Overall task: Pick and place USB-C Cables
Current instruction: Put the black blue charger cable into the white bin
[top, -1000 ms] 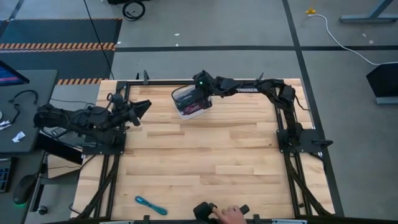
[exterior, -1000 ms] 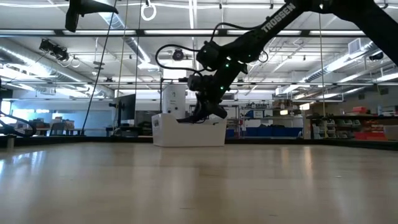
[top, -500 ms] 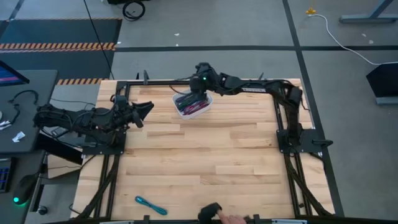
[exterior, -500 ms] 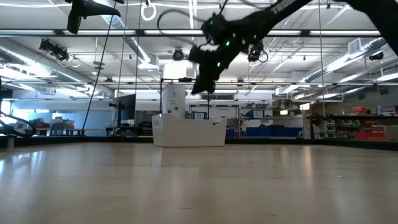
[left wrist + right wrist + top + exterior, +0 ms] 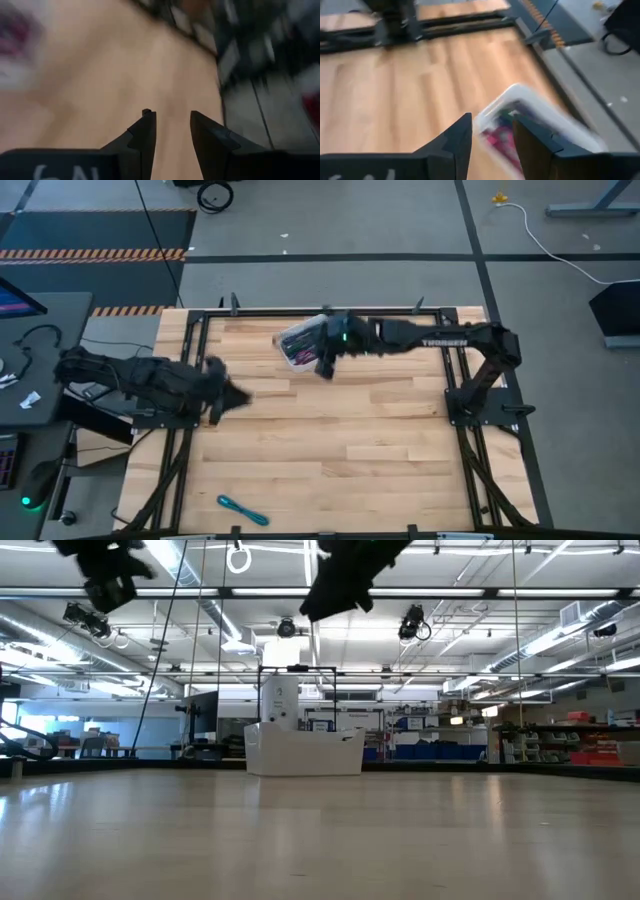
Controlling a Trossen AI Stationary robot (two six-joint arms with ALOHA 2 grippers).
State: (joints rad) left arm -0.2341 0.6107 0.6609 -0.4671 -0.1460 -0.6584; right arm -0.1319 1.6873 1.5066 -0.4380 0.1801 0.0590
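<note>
Teal coiled USB-C cable (image 5: 243, 510) lies near the front edge of the pale wooden tabletop (image 5: 340, 440); magenta cables fill the white rounded bin (image 5: 298, 342) at the back. Beyond stretches a bright warehouse. The right gripper (image 5: 491, 134) hovers beside the bin, the left gripper (image 5: 172, 131) over bare wood, both parted and empty.

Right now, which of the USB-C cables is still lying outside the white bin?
The teal cable, alone on the bare wood near the table's front edge, left of centre. The other cables, magenta among them, lie bundled inside the white bin at the table's far side.
</note>
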